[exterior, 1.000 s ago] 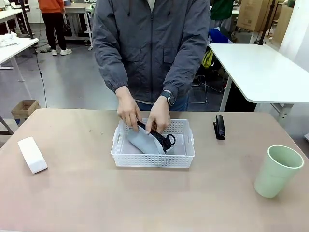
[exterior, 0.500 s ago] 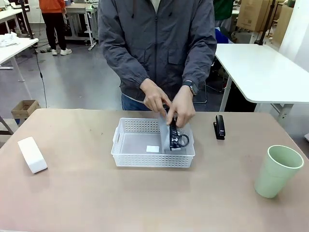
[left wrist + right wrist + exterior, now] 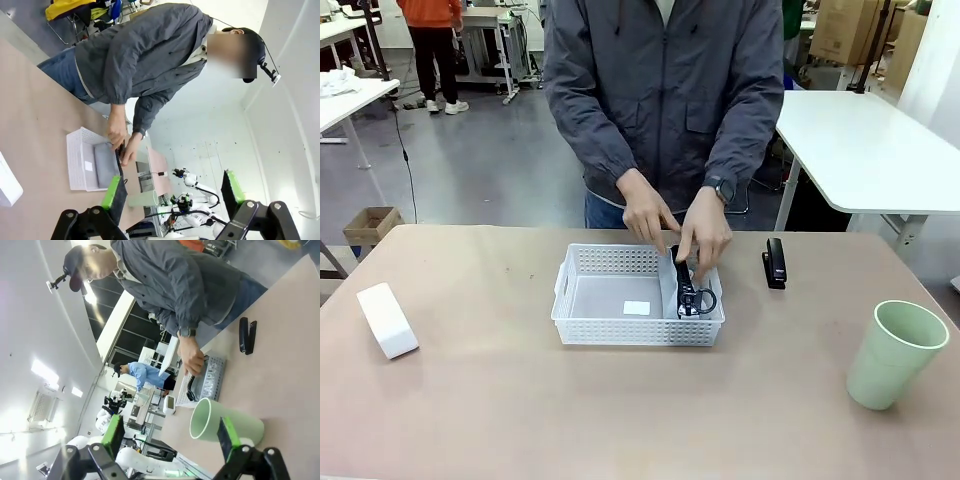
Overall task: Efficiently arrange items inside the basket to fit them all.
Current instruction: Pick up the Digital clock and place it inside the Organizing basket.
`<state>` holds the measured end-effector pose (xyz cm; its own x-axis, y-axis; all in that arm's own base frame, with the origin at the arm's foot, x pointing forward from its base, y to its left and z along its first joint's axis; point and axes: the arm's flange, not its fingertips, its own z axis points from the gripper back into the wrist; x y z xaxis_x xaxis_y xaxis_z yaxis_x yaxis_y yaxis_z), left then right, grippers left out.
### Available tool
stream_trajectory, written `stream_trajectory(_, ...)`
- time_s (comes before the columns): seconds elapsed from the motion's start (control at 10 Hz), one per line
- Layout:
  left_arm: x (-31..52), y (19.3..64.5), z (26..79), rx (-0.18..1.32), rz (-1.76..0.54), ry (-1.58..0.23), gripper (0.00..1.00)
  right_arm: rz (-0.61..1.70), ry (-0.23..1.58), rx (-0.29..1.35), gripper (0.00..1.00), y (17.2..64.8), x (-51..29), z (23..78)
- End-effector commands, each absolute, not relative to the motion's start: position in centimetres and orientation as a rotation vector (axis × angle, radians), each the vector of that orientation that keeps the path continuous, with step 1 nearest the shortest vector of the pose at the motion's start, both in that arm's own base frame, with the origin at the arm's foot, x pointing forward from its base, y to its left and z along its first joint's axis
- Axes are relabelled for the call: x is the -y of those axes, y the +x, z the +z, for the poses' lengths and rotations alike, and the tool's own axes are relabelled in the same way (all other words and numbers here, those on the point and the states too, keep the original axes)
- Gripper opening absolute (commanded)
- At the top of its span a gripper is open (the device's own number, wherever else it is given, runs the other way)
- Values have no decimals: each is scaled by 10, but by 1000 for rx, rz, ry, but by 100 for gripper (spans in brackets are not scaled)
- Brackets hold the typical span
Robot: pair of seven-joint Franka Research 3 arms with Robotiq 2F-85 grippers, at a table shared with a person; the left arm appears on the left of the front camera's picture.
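Table (image 3: 520,400): box (image 3: 387,320), stapler (image 3: 775,262), cup (image 3: 895,352) wait outside the basket (image 3: 610,325)
Change: hands (image 3: 703,235) turned the flat pouch (image 3: 682,290) on edge at basket's right wall, floor now free
Grippers: left gripper (image 3: 171,190), right gripper (image 3: 170,436) open, empty

The front camera sits at the near edge of the table (image 3: 470,420), facing straight across at the person (image 3: 665,100) on the far side. The wrist cameras hang back near left and near right, rolled sideways, looking inward. All three share the basket (image 3: 638,332).
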<state>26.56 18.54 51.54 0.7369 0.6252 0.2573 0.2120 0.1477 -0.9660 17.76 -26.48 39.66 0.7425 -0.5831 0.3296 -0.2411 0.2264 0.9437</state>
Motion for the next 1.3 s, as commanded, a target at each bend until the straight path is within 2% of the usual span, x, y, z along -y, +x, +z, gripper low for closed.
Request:
stream_trajectory(0.0, -186, 265, 514, 738, 316, -1419, 100, -259, 1362, 786, 100, 181, 266, 398)
stream_trajectory(0.4, -185, 266, 514, 734, 339, -1427, 100, -259, 1362, 786, 100, 181, 266, 398)
stream_trajectory(0.5, -174, 267, 518, 647, 280, -1359, 100, -259, 1362, 786, 100, 181, 266, 398)
stream_trajectory(0.7, -161, 268, 522, 566, 267, -1287, 100, -259, 1362, 786, 100, 181, 266, 398)
stream_trajectory(0.9, -127, 271, 538, 465, 291, -1080, 100, -259, 1362, 786, 100, 181, 266, 398)
stream_trajectory(1.2, -64, 297, 553, 172, 280, -764, 100, -259, 1362, 786, 100, 181, 266, 398)
